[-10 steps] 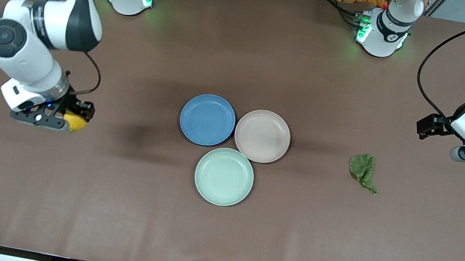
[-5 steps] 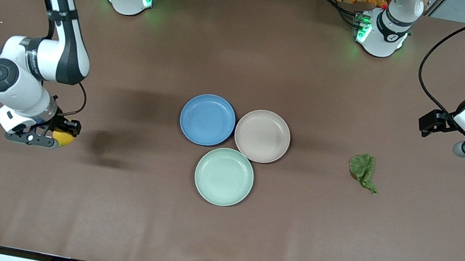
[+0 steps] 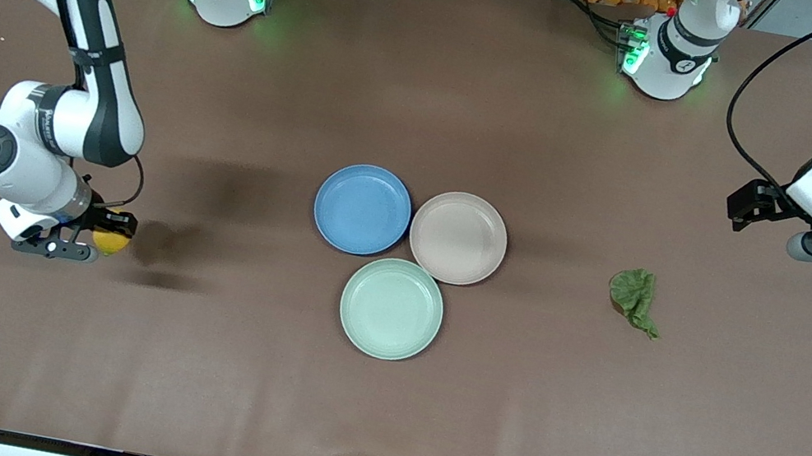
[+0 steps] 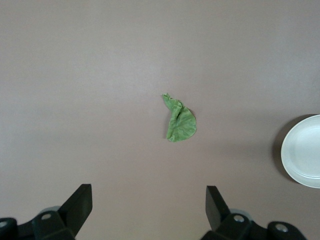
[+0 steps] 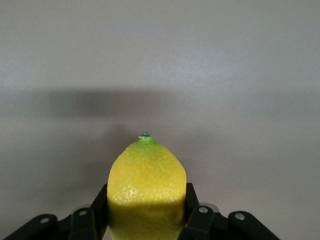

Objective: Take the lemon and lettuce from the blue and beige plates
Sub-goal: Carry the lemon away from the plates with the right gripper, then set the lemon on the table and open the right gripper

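Front view, what does it show?

— Right gripper (image 3: 87, 244) is low at the right arm's end of the table. Its jaws pinch the lemon (image 3: 110, 242) from both sides.

— And the leaf?

— The lettuce (image 3: 635, 299) lies flat on the table (image 3: 374, 406), toward the left arm's end. The left gripper (image 4: 149, 206) hangs over bare table near it, jaws spread wide, holding nothing.

— The plates?

— Blue plate (image 3: 362, 209) and beige plate (image 3: 458, 237) touch in the middle. A green plate (image 3: 391, 308) sits just nearer the camera.
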Motion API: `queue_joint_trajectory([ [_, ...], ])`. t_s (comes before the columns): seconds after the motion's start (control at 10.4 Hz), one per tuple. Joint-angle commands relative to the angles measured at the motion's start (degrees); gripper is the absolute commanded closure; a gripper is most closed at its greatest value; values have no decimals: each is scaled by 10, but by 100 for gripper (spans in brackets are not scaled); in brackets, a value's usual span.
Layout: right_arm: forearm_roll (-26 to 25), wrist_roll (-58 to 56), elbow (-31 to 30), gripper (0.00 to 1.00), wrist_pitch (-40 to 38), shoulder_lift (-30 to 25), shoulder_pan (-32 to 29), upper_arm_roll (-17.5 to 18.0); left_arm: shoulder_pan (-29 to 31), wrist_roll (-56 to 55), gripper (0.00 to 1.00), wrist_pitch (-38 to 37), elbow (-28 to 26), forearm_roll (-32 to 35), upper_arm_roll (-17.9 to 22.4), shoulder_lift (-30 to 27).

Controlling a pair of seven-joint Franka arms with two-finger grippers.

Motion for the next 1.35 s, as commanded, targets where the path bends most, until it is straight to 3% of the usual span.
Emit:
queue_joint_trajectory([
  [0.0, 30, -22, 1, 87, -13, 9, -13, 9, -49, 5, 0, -5, -9, -17, 56, -15],
  [0.1, 32, -22, 0, 40, -23, 9, -13, 9, -57, 5, 0, -5, -9, -17, 64, -16],
  [0.19, 32, -23, -1, 0, -34, 8, -16, 8, -61, 5, 0, -5, -9, -23, 69, -25],
  [0.58, 32, -25, -29, 0, -57, -35, -23, 8, -65, 31, 0, -4, -9, -63, 93, -31],
  [0.87, 31, -26, -78, 0, -31, -92, -21, 7, -65, 40, 0, -4, -11, -95, 105, -47],
  [1.16, 26, -52, -244, 0, 132, -180, -19, 7, -69, 40, 0, -6, -14, -98, 115, -56],
  [1.25, 26, -90, -254, 0, 130, -193, -52, 13, -70, 41, 0, -6, -13, -90, 116, -56],
])
